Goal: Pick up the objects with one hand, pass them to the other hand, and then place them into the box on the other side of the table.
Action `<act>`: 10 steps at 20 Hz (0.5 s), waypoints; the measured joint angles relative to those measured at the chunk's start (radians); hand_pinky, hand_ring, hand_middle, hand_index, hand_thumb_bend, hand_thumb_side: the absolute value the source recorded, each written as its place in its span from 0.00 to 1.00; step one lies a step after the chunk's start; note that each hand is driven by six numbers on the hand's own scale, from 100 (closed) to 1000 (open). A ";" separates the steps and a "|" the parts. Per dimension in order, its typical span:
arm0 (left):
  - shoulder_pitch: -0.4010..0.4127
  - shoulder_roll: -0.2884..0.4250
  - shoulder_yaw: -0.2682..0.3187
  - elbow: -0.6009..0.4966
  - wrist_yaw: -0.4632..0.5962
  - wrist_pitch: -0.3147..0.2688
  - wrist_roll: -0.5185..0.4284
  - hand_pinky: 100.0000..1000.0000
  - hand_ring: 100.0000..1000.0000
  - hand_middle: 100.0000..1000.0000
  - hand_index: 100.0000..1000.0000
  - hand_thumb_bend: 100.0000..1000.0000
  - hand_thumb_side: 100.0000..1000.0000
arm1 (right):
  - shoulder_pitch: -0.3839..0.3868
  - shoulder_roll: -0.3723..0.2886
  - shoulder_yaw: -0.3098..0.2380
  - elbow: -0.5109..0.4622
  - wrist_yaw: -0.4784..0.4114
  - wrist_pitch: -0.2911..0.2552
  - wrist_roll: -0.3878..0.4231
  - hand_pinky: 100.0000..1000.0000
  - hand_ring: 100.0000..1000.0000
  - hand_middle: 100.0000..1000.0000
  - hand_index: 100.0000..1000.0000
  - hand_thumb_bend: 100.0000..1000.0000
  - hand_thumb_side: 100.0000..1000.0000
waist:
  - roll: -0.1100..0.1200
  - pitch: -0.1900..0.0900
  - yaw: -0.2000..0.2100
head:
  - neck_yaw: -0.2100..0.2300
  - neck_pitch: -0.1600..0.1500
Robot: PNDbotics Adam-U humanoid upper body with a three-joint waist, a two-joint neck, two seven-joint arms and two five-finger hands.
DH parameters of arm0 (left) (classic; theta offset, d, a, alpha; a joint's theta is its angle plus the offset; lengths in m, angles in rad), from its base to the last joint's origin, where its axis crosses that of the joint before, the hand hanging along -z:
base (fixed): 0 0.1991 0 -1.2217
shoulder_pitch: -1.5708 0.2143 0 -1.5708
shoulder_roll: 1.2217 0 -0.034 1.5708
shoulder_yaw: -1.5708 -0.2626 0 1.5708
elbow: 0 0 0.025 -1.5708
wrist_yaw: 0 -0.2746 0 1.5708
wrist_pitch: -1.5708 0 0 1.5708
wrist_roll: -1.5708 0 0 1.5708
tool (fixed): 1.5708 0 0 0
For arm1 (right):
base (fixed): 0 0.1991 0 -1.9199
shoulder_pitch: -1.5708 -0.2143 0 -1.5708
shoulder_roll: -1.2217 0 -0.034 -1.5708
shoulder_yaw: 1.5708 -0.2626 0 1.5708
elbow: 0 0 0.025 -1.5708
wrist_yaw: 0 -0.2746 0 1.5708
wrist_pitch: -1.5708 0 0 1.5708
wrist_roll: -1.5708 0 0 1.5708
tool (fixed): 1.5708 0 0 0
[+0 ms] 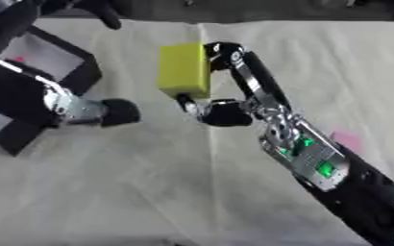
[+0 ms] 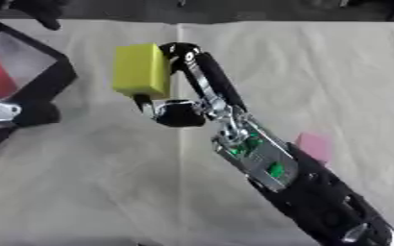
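Right hand (image 1: 234, 91) pinching yellow block (image 1: 183, 70) | left hand (image 1: 108, 112) fingers unclear | box (image 2: 62, 72) cropped

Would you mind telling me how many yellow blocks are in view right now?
1: the yellow block is held by the right hand above the table's middle. Others may be hidden inside the black box at left.

Soft, even overhead light, no glare; faint shadows on pale table (image 1: 150, 192). Both views blurry, fine detail smeared throughout.
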 measured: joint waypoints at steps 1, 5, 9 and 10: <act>-0.003 0.000 -0.004 0.000 -0.015 0.008 -0.007 0.87 0.69 0.75 0.73 0.67 0.23 | -0.001 0.003 0.001 0.000 0.000 -0.002 -0.002 0.75 0.60 0.44 0.49 0.28 0.00 | 0.000 0.000 0.001 | 0.000 0.000; -0.018 -0.004 -0.023 0.000 -0.082 0.051 -0.048 0.87 0.70 0.76 0.75 0.67 0.22 | -0.007 0.009 0.009 0.000 0.000 -0.002 -0.014 0.75 0.60 0.43 0.49 0.28 0.00 | 0.000 0.000 0.004 | 0.000 0.000; -0.029 -0.016 -0.039 0.000 -0.149 0.091 -0.093 0.87 0.71 0.76 0.76 0.69 0.22 | -0.019 0.015 0.018 0.000 0.000 -0.006 -0.024 0.75 0.60 0.43 0.48 0.28 0.00 | 0.000 0.000 0.005 | 0.001 0.000; -0.032 -0.018 -0.042 0.000 -0.161 0.100 -0.101 0.87 0.71 0.76 0.76 0.69 0.22 | -0.020 0.015 0.019 0.000 0.000 -0.008 -0.026 0.75 0.60 0.43 0.48 0.28 0.00 | 0.001 0.000 0.005 | 0.001 0.000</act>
